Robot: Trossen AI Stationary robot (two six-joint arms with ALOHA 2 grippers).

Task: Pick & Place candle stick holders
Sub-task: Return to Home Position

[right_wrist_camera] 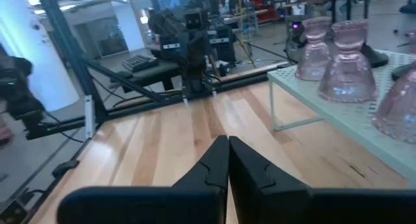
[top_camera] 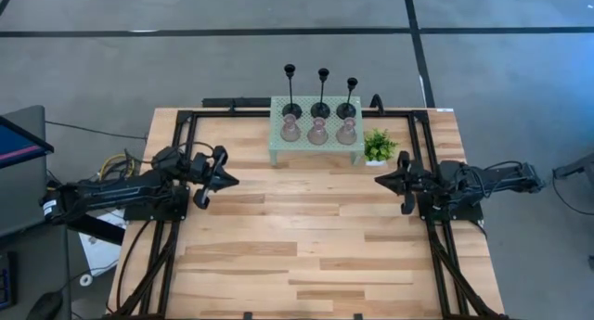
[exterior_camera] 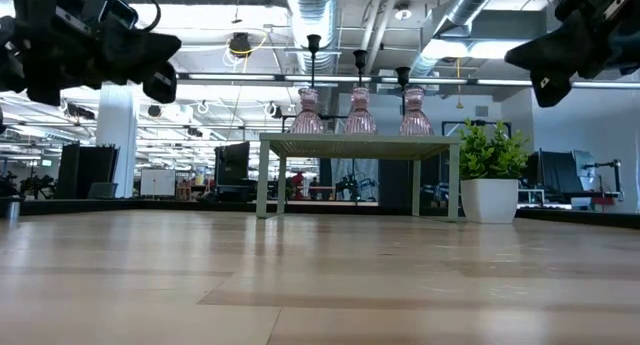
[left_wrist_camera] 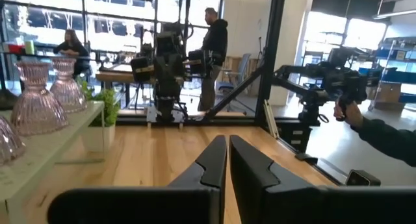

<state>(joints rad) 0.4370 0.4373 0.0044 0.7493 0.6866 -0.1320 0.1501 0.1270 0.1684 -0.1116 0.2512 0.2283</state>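
On the left we are seeing the left gripper [top_camera: 225,179] hanging above the counter [top_camera: 306,246], well apart from everything else. In the left wrist view its two fingers [left_wrist_camera: 208,165] are pressing together with nothing between them. Moving toward the middle, at the counter's far edge, we are finding the pale green mesh stand [top_camera: 316,150] carrying all six holders. The three black candle stick holders [top_camera: 320,108] are standing upright in a row along its far side. The three pink candle stick holders [top_camera: 317,131] are standing upright in a second row just in front of them, each pink one lining up with a black one behind it. Neighbours in each row are sitting near one another without touching. Just beside the stand's right end, a small green plant [top_camera: 378,146] in a white pot is resting on the counter. Farther right, the right gripper [top_camera: 379,180] is hovering over the counter near the plant. Its fingers [right_wrist_camera: 211,165] are likewise closing flat against each other and gripping nothing.
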